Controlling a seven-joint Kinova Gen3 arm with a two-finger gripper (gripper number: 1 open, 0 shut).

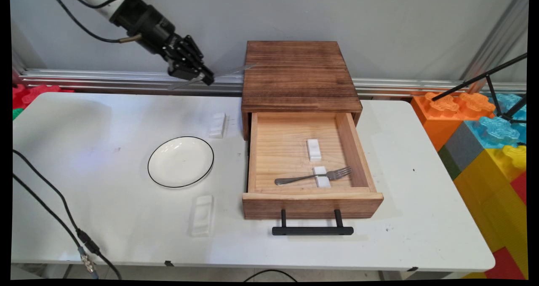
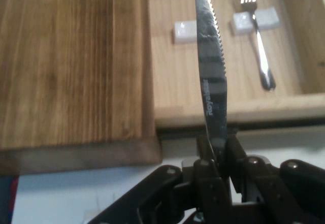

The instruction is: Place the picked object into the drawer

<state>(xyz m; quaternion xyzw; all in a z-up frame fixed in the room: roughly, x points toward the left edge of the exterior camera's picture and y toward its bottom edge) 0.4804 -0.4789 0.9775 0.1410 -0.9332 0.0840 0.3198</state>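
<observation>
A long white table (image 1: 379, 244) carries a dark-stained wooden cabinet (image 1: 299, 75) at its far middle. The cabinet's pale wooden drawer (image 1: 311, 201) is pulled fully open toward the near side, its black bar handle (image 1: 312, 230) in front.

Left of the drawer sits a round white plate with a thin black rim (image 1: 180, 161). One small white rest (image 1: 217, 125) lies beyond the plate near the cabinet, and a second white rest (image 1: 202, 214) lies on the near side of the plate.

Inside the drawer a steel fork (image 1: 313, 176) lies across a small white block (image 1: 322, 177), with another white block (image 1: 313, 149) just behind it, bare.

The black two-finger gripper (image 1: 201, 78) hangs high above the table's far left, beside the cabinet's top. It is clenched on a serrated steel table knife (image 2: 212, 82), the fingers (image 2: 203, 165) pinching the blade near its lower end. In the hand view the tip points out over the open drawer, between the bare block and the fork.

Judging from this grip, the knife is held edge-on and long, so any travel would best be slow, keeping the tip clear of the cabinet's edge.
</observation>
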